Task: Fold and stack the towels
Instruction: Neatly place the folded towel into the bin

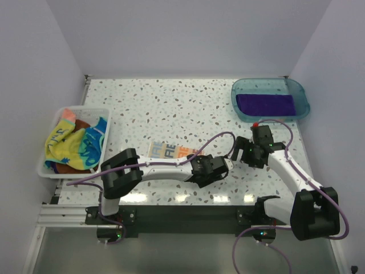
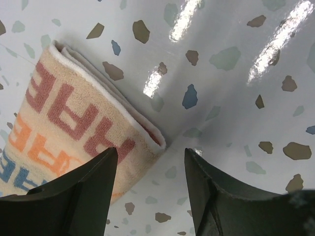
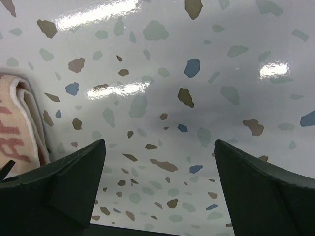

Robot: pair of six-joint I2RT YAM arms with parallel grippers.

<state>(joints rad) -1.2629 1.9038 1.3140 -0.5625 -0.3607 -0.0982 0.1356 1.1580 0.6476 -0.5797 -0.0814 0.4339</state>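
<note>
A folded white towel with coloured lettering (image 1: 170,151) lies flat on the speckled table, left of centre. My left gripper (image 1: 215,169) hovers at its right end. In the left wrist view that towel (image 2: 74,118) has its corner just above the gap of the open left gripper (image 2: 150,150), and nothing is pinched. My right gripper (image 1: 246,153) stands open over bare table; its view has the towel's end (image 3: 19,123) at the left edge, outside the right gripper's (image 3: 160,142) jaws. A plain purple towel (image 1: 266,104) lies folded in the blue tray (image 1: 302,96).
A white basket (image 1: 104,113) at the left edge holds a crumpled yellow and green-blue towel (image 1: 77,142) over brown (image 1: 68,168) and pink (image 1: 69,113) cloth. Purple cables loop from both arms over the table. Walls close in the far side and both flanks.
</note>
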